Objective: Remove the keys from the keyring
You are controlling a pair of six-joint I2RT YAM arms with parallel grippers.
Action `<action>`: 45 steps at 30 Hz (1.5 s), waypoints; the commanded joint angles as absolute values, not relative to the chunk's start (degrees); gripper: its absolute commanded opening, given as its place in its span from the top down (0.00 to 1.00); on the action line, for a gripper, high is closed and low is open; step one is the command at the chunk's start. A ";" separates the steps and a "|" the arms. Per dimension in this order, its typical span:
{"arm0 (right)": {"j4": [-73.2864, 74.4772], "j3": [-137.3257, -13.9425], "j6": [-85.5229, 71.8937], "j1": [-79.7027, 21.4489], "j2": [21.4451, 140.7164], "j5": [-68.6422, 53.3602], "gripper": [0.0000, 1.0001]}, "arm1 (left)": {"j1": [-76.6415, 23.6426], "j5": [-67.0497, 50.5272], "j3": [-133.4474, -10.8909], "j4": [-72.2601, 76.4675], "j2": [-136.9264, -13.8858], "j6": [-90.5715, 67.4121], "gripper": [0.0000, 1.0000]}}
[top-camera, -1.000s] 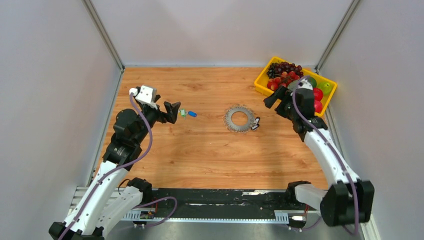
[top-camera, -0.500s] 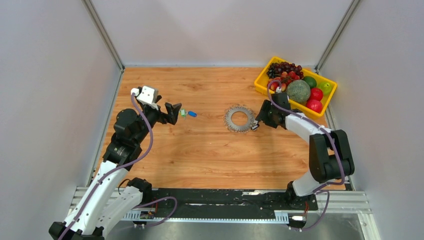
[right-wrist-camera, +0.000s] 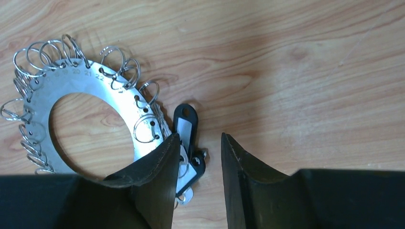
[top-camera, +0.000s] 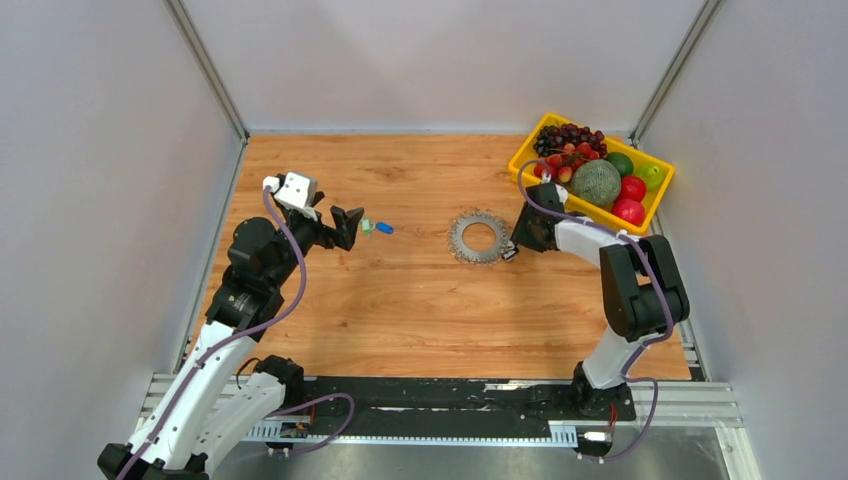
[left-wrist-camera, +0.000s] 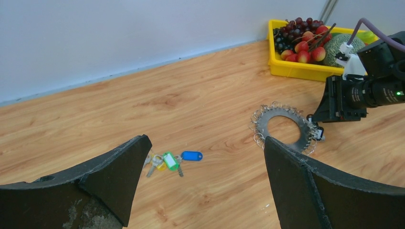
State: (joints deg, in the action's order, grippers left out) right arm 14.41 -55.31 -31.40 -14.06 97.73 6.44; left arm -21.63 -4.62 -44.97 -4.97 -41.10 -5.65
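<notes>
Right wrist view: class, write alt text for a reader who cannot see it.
The right gripper, jaws apart, hangs over black-tagged keys, one finger covering part of them. The keys lie at the edge of the keyring, a flat metal disc rimmed with wire loops, on a wooden table.

Counter [top-camera: 400,300]: orange-brown wood grain with darker streaks. Keyring [right-wrist-camera: 81,78]: bright silver-grey plate, small dark engraved numerals, silver wire loops round the rim. Keys [right-wrist-camera: 185,125] on it: black tag with white insert. Loose keys [left-wrist-camera: 172,161]: one blue tag [left-wrist-camera: 191,155], one green with white insert, some yellow beside it. Tray [left-wrist-camera: 296,70]: yellow. Grapes [top-camera: 570,135] dark purple; melon [top-camera: 597,182] grey-green, netted; apples [top-camera: 628,211] red, one green. Right fingers [right-wrist-camera: 157,181]: matte black. Arms [top-camera: 190,390]: white and black. Walls [top-camera: 100,150]: pale grey.
</notes>
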 commanded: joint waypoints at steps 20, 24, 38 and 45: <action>1.59 -51.75 -30.46 -14.06 88.44 -6.79 1.00 | -21.33 -6.59 -45.51 -4.41 -41.78 -4.76 0.00; -2.74 -48.70 -28.77 -14.27 81.62 -10.01 1.00 | -21.28 -8.27 -45.35 -4.08 -42.70 -4.75 0.00; -6.85 -48.83 -21.47 -21.64 68.38 -29.66 1.00 | -21.34 -34.16 -46.07 8.68 -54.96 -17.88 0.00; -6.86 -53.83 -22.52 -23.25 65.24 -39.38 1.00 | -21.42 -50.23 -52.64 15.19 -64.29 -25.66 0.00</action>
State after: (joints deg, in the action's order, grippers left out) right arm -2.74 -48.47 -22.52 -22.50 68.38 -31.27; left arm -21.61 -37.71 -47.68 6.24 -61.52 -19.29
